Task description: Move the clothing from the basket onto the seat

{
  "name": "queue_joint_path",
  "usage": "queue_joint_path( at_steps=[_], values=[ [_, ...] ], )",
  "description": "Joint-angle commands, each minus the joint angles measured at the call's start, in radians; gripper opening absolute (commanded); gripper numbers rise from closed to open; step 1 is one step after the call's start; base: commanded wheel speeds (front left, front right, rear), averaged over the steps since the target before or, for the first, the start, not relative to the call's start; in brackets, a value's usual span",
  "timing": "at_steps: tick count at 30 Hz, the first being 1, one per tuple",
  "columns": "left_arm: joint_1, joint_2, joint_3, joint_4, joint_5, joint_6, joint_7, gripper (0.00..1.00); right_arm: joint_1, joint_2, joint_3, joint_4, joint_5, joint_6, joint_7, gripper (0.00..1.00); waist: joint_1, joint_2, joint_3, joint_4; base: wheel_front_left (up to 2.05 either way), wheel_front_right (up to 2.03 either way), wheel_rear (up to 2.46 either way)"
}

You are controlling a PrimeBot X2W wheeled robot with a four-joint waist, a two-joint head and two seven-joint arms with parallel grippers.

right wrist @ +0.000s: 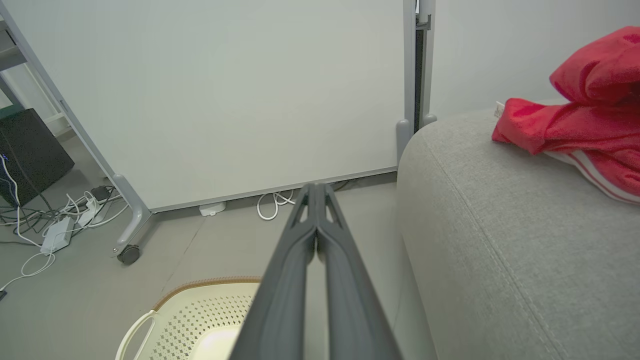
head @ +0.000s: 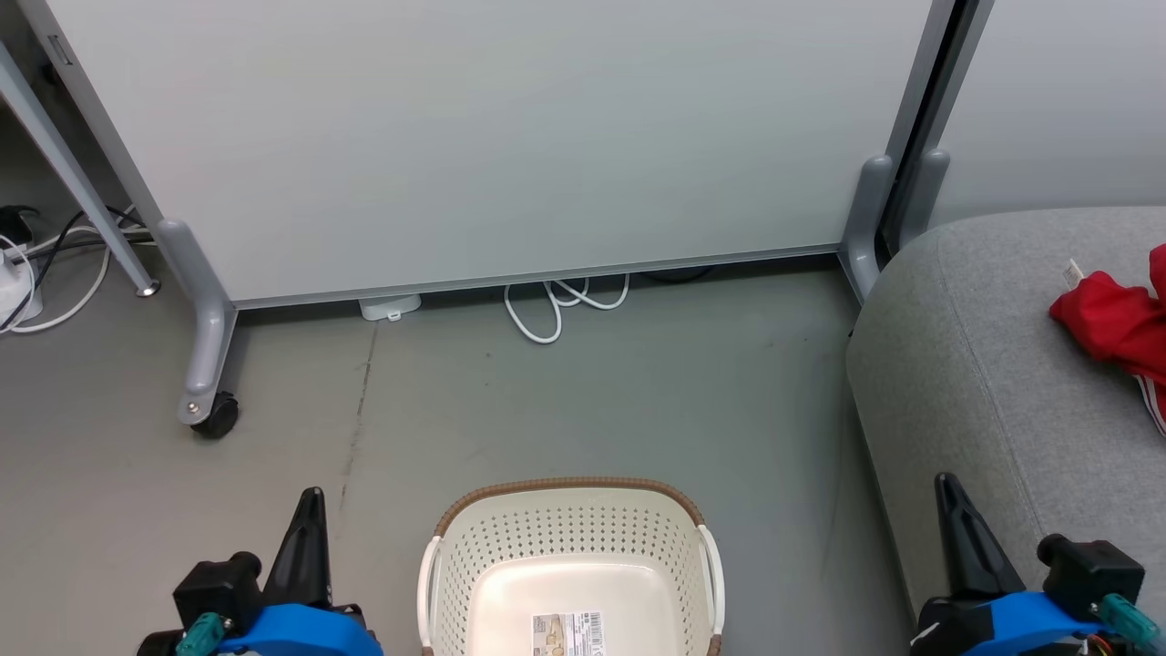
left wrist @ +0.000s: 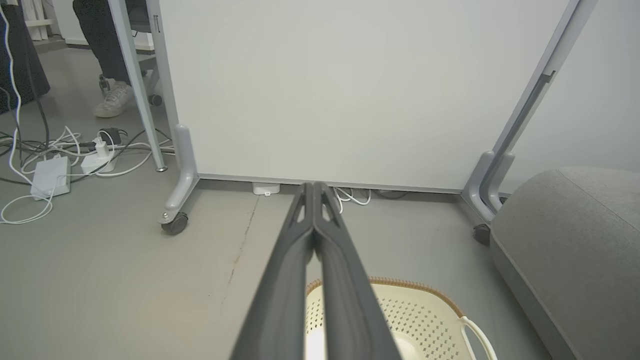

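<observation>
So both arms are just hanging low with a lot of bare grey floor [head: 592,401] opening ahead of the fingertips. The left gripper [head: 311,497] and right gripper [head: 947,483] are each pinching fully closed on nothing, the fingers pressing flat together in both wrist views. The basket [head: 569,485] is sitting on the floor between the two grippers, its brown rim curving just ahead of them and its pale bottom showing a label [head: 567,633]. The near half is getting cut off by the frame edge. Straight ahead, a big white partition panel [head: 492,137] on a castor [head: 217,416] is closing off the far side, with a white cord [head: 547,310] looping out from under it. The seat [head: 984,364] is bulging in right beside the right gripper, its rounded grey edge running forward along that side. The clothing [head: 1111,319] is lying on top of the seat, ahead and to the outside of the right gripper: bright red, bunched up, a white tag poking out and red-and-white stripes peeking underneath. It's running off the picture edge, so I can't tell if it's one garment or two.
</observation>
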Motion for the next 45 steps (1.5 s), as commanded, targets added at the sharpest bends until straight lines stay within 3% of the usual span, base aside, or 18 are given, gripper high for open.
queue_joint_path(
  at_steps=[1,24,45],
  values=[
    [-0.028,0.003,0.01,-0.018,-0.044,0.0,0.01,0.0,-0.016,-0.002,-0.006,-0.014,0.046,0.0,0.01,0.0,0.0,-0.0001,0.0,-0.001,0.0,0.0,0.0],
    [-0.038,0.002,0.034,-0.068,-0.453,-0.003,0.105,0.0,-0.035,0.002,-0.017,-0.037,0.448,0.0,0.108,0.0,0.0,-0.0001,0.001,-0.009,0.0,0.0,0.0],
    [-0.049,0.002,0.055,-0.097,-0.73,-0.005,0.174,0.0,-0.051,0.004,-0.028,-0.047,0.72,0.0,0.179,0.0,0.0,-0.0001,0.001,-0.016,0.0,0.0,0.0]
  ],
)
